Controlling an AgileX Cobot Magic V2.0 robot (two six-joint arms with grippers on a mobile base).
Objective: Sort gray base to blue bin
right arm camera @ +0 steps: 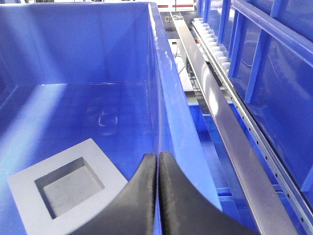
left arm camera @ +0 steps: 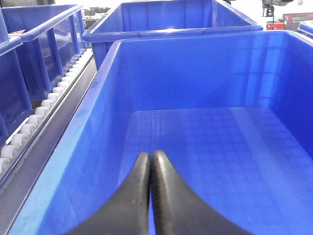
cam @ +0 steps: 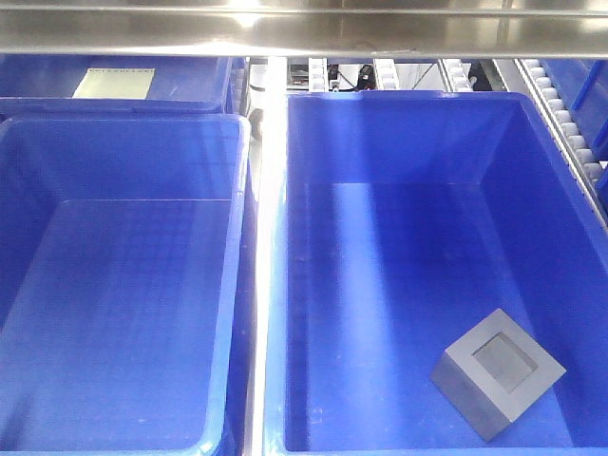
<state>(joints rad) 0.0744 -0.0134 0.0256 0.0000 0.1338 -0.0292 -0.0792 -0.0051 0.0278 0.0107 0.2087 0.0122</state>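
I see gray base [cam: 497, 372] near-right in blue bin [cam: 399, 109], prob. sorted; both grippers [left arm camera: 151, 161] [right arm camera: 158, 161] pressed together, empty; next: retract.

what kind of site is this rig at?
Probably a warehouse or factory sorting line. Large blue bins stand side by side, a roller conveyor runs beside them, and a steel rail crosses overhead. A gray base lies in the right bin.

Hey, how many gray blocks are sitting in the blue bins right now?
1. The gray base lies pocket-up in the near right corner of the right blue bin. The left bin shows none.
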